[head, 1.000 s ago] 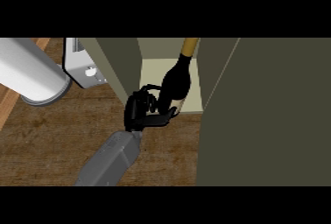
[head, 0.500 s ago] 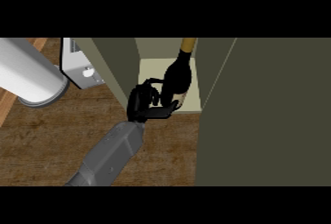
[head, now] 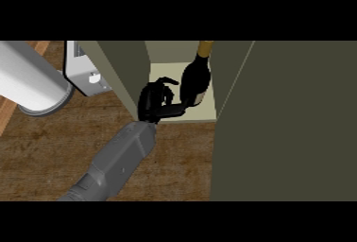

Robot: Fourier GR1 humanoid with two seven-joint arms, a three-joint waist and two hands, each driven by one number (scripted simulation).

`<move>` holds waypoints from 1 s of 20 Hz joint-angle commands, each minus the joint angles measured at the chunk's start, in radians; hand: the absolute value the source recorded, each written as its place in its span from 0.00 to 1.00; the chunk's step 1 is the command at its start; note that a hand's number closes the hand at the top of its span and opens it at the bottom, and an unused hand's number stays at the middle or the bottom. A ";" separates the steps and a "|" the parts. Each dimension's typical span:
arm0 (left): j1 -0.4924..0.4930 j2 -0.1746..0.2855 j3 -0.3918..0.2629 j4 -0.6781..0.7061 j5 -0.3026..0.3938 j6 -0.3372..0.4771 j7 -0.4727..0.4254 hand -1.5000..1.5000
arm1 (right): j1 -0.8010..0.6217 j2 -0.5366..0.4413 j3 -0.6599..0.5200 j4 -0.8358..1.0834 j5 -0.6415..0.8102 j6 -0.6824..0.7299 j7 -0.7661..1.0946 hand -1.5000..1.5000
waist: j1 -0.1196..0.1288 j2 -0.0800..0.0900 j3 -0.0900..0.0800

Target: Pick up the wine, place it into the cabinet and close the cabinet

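Wine bottle: the dark wine bottle (head: 196,80) with a tan neck is inside the open cabinet, touching the right hand on the hand's right side. Its base is over the pale shelf, close to the front edge, and its neck points away from the hand into the cabinet.
Bottle's lean: whether it stands upright or tilts cannot be told from this view.
Right hand: the right hand (head: 155,101) is at the cabinet's mouth, loosely and widely open at the bottle's left side. The fingers (head: 162,86) bend toward the bottle's shoulder, and the thumb (head: 175,109) reaches its lower part.
Forearm: the grey forearm (head: 118,160) runs from the hand down to the lower left, over the counter.
Shelf: the pale shelf (head: 166,72) shows bare just beyond the fingers.
Cabinet wall: the olive side wall (head: 125,66) rises just left of the hand.
Cabinet door: the wide dark door (head: 293,123) stands open, right of the hand and bottle.
Counter: the brown wooden counter (head: 55,142) lies below and left of the hand.
Pale cylinder: a big pale cylinder (head: 31,78) is well left of the hand.
White panel: a small white panel (head: 85,71) sits between the cylinder and the cabinet wall.
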 commanded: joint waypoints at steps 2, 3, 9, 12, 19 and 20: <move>-0.088 0.000 0.005 0.056 0.049 -0.001 -0.014 1.00 | -0.031 0.000 -0.001 0.041 0.016 0.005 -0.030 0.00 | -0.010 0.001 0.000; -0.097 0.000 0.041 0.084 0.027 -0.023 0.013 1.00 | 0.009 0.018 0.011 -0.052 0.007 -0.026 0.018 0.00 | 0.001 -0.003 0.000; -0.135 0.000 0.035 0.157 0.034 0.020 0.022 1.00 | -0.036 0.000 0.001 0.016 0.018 -0.005 -0.013 0.00 | -0.011 0.001 0.000; -0.194 0.000 0.075 0.237 0.025 -0.004 0.054 1.00 | -0.011 0.009 0.032 -0.015 0.028 -0.008 0.007 0.00 | -0.009 0.002 0.000; -0.131 0.000 0.074 0.228 0.055 -0.031 -0.034 1.00 | -0.024 0.014 0.019 0.072 0.027 0.015 -0.076 0.00 | -0.028 0.008 0.000; -0.138 0.000 0.096 0.285 0.038 -0.040 -0.087 1.00 | 0.003 -0.011 -0.009 0.000 -0.013 0.020 -0.027 0.00 | -0.027 0.008 0.000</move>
